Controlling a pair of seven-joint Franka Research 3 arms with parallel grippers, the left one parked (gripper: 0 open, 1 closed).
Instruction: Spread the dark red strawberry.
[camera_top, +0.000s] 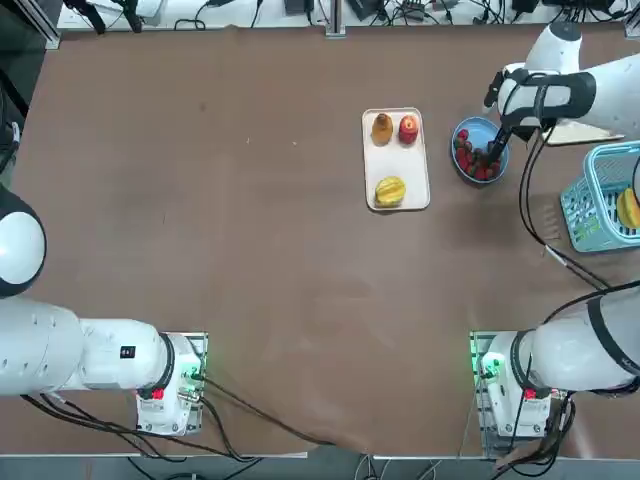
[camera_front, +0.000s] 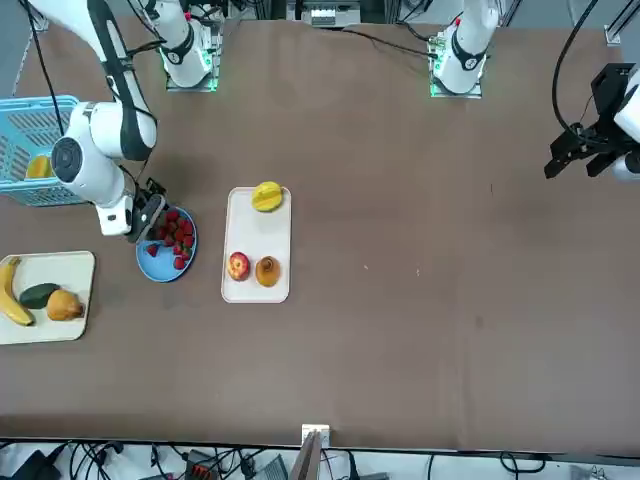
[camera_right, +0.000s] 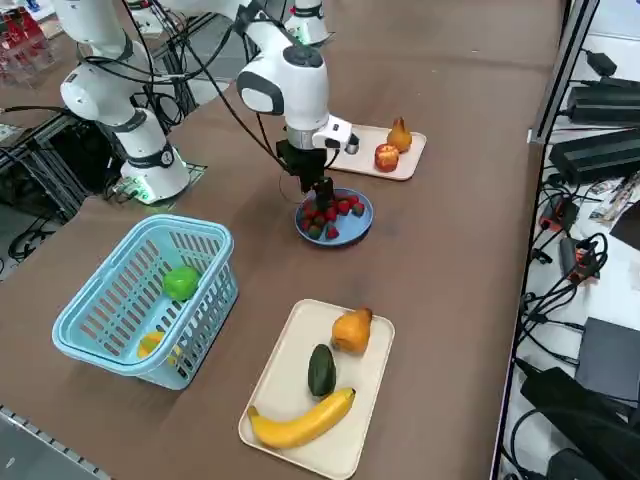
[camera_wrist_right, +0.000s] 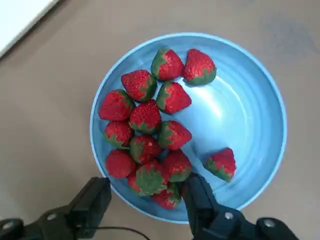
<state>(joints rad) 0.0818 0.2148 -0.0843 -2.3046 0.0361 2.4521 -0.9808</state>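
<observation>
A blue bowl (camera_wrist_right: 245, 115) holds several red strawberries (camera_wrist_right: 145, 117), most of them piled on one side and one lying apart (camera_wrist_right: 221, 163). The berries closest to the fingers (camera_wrist_right: 150, 177) look slightly darker. My right gripper (camera_wrist_right: 147, 197) hangs open just above the bowl's rim. One finger (camera_wrist_right: 92, 200) is outside the rim and the other (camera_wrist_right: 197, 197) is over the inside, with nothing held. From overhead the gripper (camera_top: 497, 150) is at the bowl (camera_top: 470, 125). The right side view shows the gripper (camera_right: 318, 195) low over the bowl (camera_right: 355, 232).
A cream tray (camera_top: 396, 160) with a pear, an apple and a yellow fruit lies left of the bowl. A light blue basket (camera_top: 605, 195) stands to the right. Another tray (camera_front: 45, 295) holds a banana, an avocado and a pear.
</observation>
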